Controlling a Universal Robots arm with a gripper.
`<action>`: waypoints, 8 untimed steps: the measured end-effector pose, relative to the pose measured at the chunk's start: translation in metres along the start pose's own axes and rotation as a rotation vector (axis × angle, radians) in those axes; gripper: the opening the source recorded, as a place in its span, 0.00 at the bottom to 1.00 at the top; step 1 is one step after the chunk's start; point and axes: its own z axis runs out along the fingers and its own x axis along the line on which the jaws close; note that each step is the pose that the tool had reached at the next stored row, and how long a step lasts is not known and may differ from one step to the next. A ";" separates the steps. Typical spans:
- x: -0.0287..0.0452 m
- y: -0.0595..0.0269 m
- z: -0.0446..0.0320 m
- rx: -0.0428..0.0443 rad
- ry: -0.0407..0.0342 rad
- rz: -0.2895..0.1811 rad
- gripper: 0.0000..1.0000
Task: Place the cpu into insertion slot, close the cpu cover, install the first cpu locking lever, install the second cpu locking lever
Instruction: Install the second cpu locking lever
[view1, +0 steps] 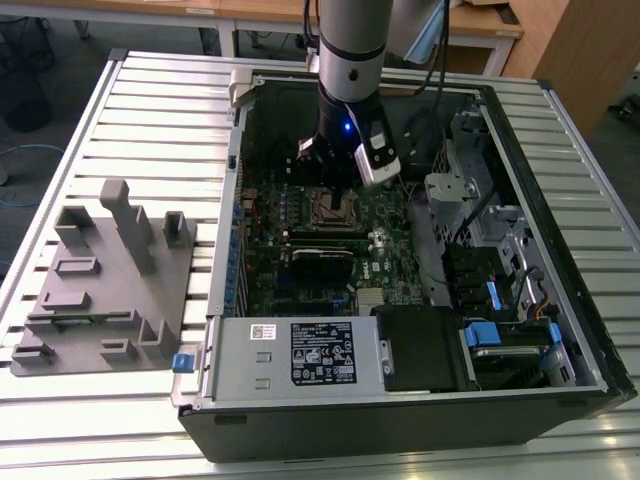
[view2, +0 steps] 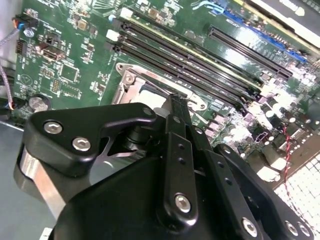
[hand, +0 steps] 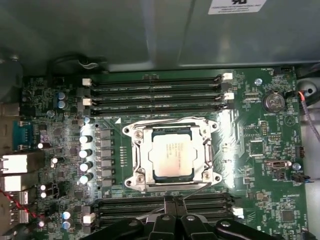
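Over the open PC case, ext view: our tool (view1: 335, 170) hangs above the socket. First wrist view: cpu (hand: 172, 156) seated in slot, cpu cover (hand: 172, 131) closed over it; lever wires look unlatched, can't confirm. Second wrist view: tool fingers look pinched together, holding nothing.

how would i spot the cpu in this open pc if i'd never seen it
Look inside the open computer case at the green motherboard, between the two banks of long black memory slots. There, in a silvery cpu cover, lies the cpu: the only flat, dull silver-grey square on the board.
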 end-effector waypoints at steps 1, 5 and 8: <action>0.0013 -0.0003 0.0001 0.0000 0.0000 0.000 0.10; 0.0048 -0.0026 0.0006 0.0000 -0.0001 0.000 0.10; 0.0062 -0.0040 0.0038 0.0008 -0.0002 0.000 0.10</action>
